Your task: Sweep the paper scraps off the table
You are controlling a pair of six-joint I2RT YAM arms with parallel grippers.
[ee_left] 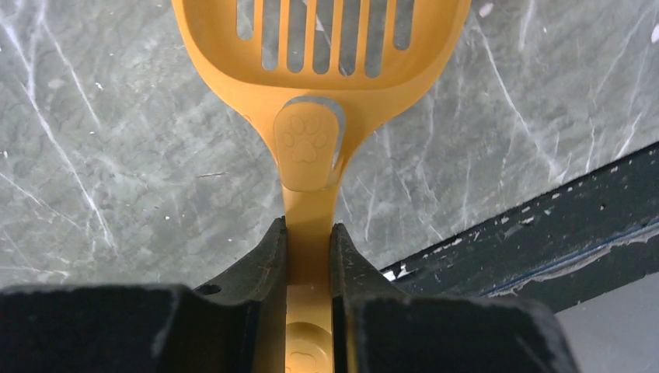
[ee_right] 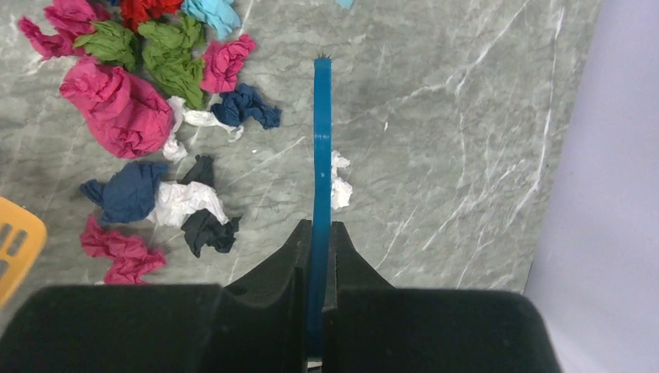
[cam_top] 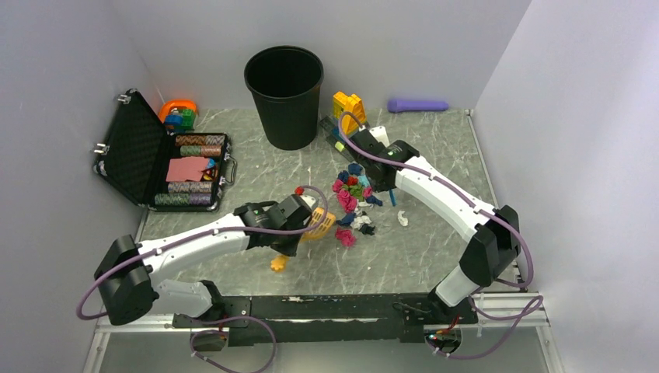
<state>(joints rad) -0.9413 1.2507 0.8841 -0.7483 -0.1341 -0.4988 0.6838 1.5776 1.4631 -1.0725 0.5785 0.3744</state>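
The paper scraps (cam_top: 353, 198) lie in a loose pile of pink, green, blue, teal and white wads mid-table (cam_top: 435, 249). They also show upper left in the right wrist view (ee_right: 124, 109). My left gripper (cam_top: 305, 219) (ee_left: 309, 233) is shut on the handle of an orange slotted scoop (ee_left: 319, 78), whose head (cam_top: 323, 225) lies just left of the pile. My right gripper (cam_top: 386, 180) (ee_right: 321, 229) is shut on a thin blue hand brush (ee_right: 322, 140), seen edge-on, just right of the pile. One white scrap (ee_right: 339, 183) lies beside the brush.
A black bin (cam_top: 284, 93) stands at the back centre. An open black case (cam_top: 155, 167) lies at the left. Yellow toy bricks (cam_top: 350, 109) and a purple object (cam_top: 418, 105) sit by the back wall. A black rail (ee_left: 544, 217) runs along the near edge.
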